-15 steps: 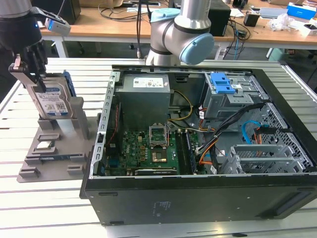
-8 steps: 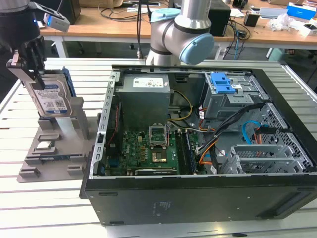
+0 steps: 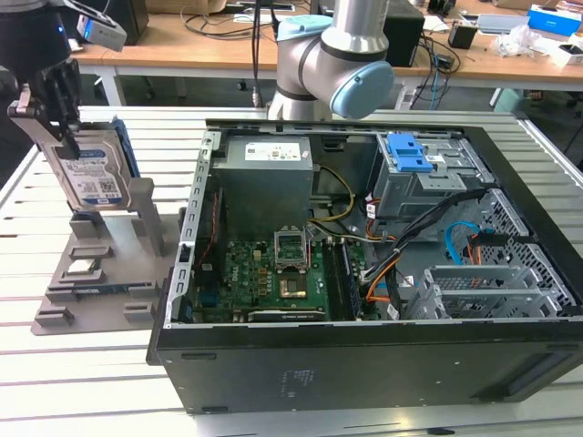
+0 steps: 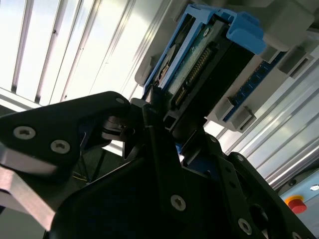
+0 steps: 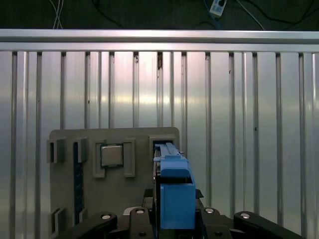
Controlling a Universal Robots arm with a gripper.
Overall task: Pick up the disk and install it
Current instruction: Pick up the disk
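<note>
Hand (image 3: 62,127) clamped on top edge of the disk (image 3: 91,177) | disk upright in grey fixture (image 3: 55,305), exterior view's left, well apart from computer case (image 3: 364,364) | judged: lift straight up, grip square, blue frame clear of slot walls.

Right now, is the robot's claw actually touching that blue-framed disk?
Touching. In the first wrist view the disk sits wedged between the fingers of the gripper, with no gap on either side.
</note>
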